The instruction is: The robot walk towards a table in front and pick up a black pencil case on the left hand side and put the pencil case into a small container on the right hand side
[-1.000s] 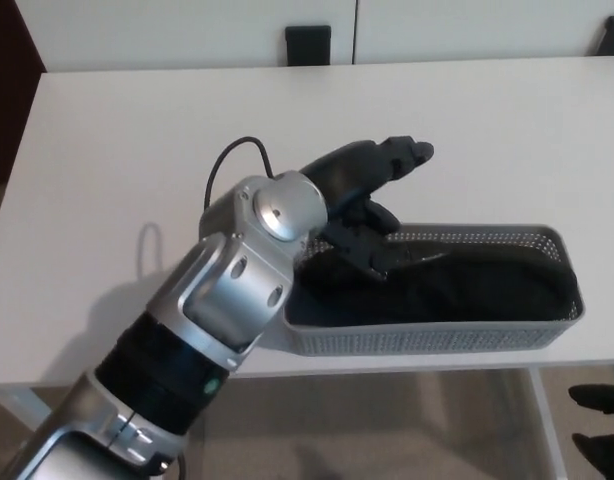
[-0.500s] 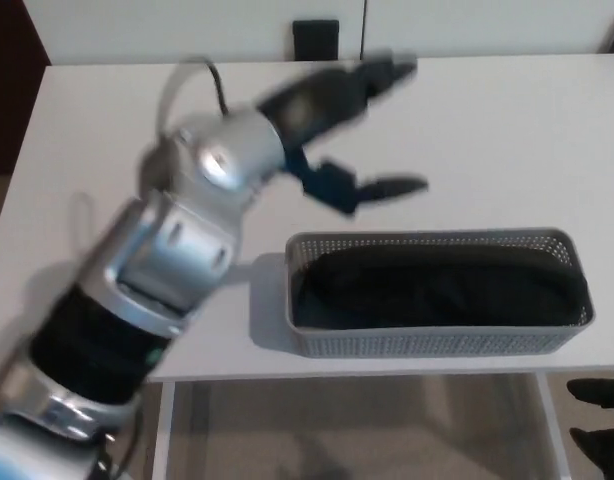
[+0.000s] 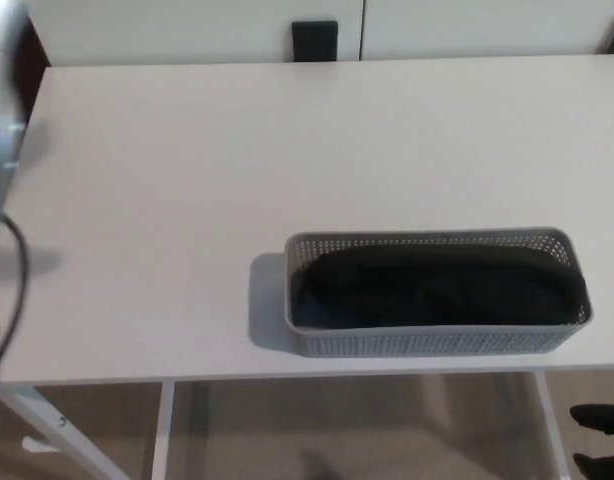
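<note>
Head view, table w/ basket. We see the black pencil case (image 3: 437, 285) lying flat inside the grey mesh basket (image 3: 427, 342), which sits at the near right of the white table (image 3: 237, 160), close to the near edge. The case fills nearly the whole length of the basket. Vs. half a second ago: the left arm (image 3: 2, 110), then raised over the table centre w/ its hand spread open above the basket, has pulled back to the far left edge of view; only a blurred silver section and a dark cable (image 3: 15, 290) show. Left hand itself is out of view, so we cannot tell its finger state. Right hand's fingertips show at the lower right corner. Basket and case have not moved.
</note>
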